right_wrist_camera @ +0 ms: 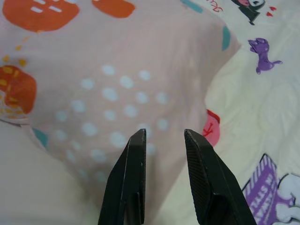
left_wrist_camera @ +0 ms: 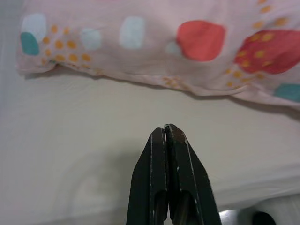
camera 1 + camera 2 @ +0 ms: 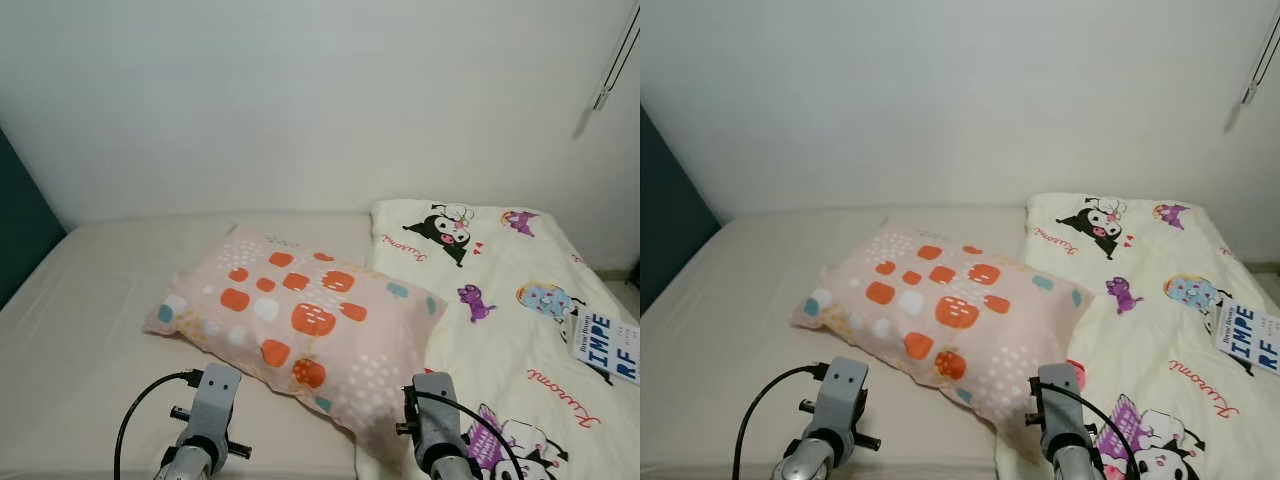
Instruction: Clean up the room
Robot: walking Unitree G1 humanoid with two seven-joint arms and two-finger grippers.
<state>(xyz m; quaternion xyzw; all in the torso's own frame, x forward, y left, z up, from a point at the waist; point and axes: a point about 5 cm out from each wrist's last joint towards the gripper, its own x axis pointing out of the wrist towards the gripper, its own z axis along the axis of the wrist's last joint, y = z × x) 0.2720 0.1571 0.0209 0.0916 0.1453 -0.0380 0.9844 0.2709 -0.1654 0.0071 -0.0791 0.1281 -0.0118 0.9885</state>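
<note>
On the wide beige bed (image 3: 90, 320), a cream cartoon-print blanket (image 3: 520, 330) covers the right side; a pink pillow with orange and white patches (image 3: 300, 320) lies just beside it. Left claw (image 2: 165, 129) hovers pressed together; right claw (image 1: 164, 136) spread over the pillow's corner.

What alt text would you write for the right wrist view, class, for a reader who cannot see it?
The right gripper hangs open just above a pink pillow with orange patches and pale dots. A cream cartoon-print blanket lies beside the pillow.
</note>
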